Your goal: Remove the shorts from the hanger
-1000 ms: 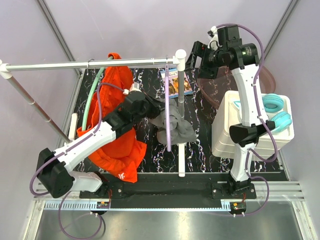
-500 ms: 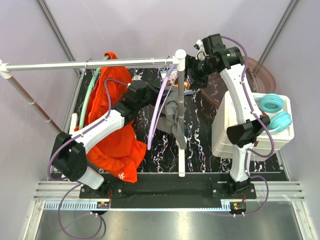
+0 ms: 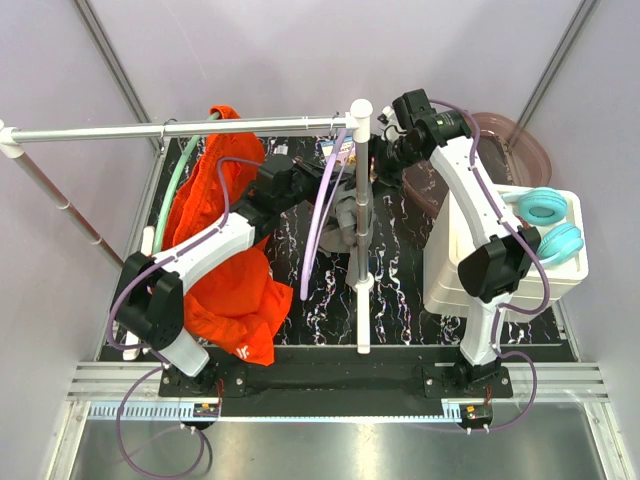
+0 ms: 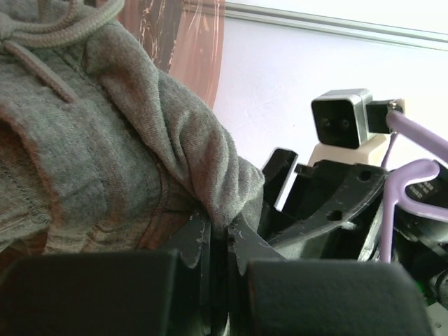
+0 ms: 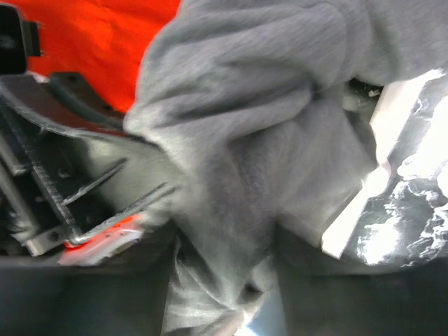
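Work surface: black mat with white marble veining (image 3: 400,270), aluminium extrusion (image 3: 320,378) along the near edge, plain pale lilac walls (image 3: 300,50) on three sides. A metal rail (image 3: 120,130) crosses the back left and joins a white upright post (image 3: 361,300) at mid-table. The orange-red shorts (image 3: 225,280) hang on a green hanger (image 3: 178,200) at the rail's left part, with the hem trailing down toward the near edge. A purple hanger (image 3: 318,215) hangs from the rail just left of the post. The grey shorts (image 3: 345,222) are bunched against the post beside it; cannot tell whether they are attached to that hanger. Left gripper (image 4: 218,234): jaws drawn to a narrow slit, pinching a fold of the grey shorts below the drawstring. Right gripper (image 5: 224,280): pressed into the same garment from the far side, with grey fabric filling the gap between its jaws; the view is blurred, so I cannot tell whether it is clamped. On the right side of the table stands a white bin (image 3: 455,270) with teal headphones (image 3: 545,208) on top. A brown bowl (image 3: 515,145) sits behind it, and a printed booklet (image 3: 345,152) lies near the post's top.
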